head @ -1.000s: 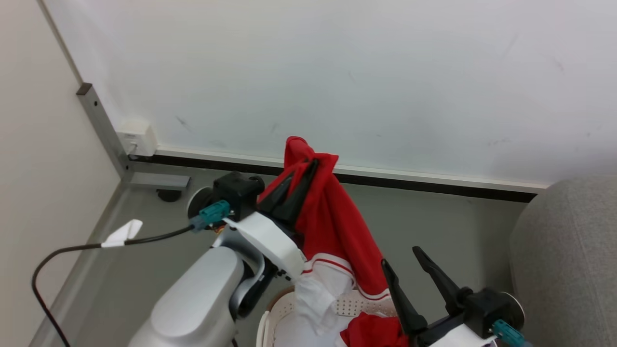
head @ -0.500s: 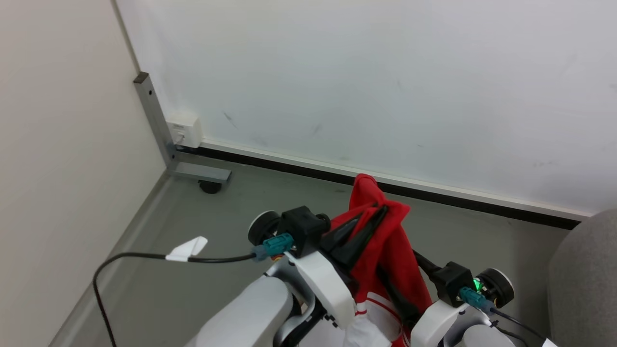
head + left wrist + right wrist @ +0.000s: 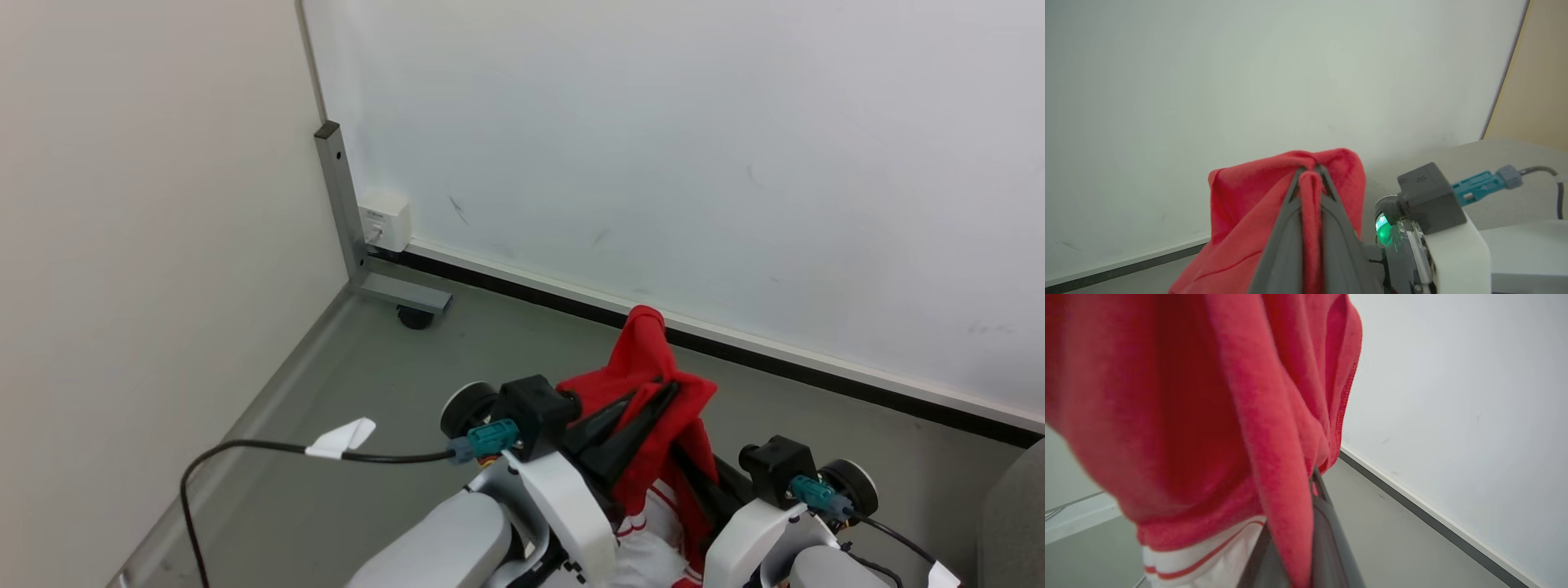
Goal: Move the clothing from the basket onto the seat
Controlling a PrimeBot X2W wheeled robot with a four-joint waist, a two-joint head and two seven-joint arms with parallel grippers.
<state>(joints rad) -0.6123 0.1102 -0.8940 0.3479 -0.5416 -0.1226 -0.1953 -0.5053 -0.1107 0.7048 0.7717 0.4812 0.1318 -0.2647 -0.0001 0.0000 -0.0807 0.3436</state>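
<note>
Above the grey floor [image 3: 343, 408], the left end effector [image 3: 671, 385] pinches the red clothing [image 3: 649, 347] at its top; the right end effector [image 3: 1313, 482] pinches another fold.

You're in a bare lab/test room: plain white partition panel [image 3: 653, 122] w/ metal leg [image 3: 339, 204] on a castor [image 3: 415, 317], grey floor [image 3: 343, 392], beige wall [image 3: 147, 204].
</note>
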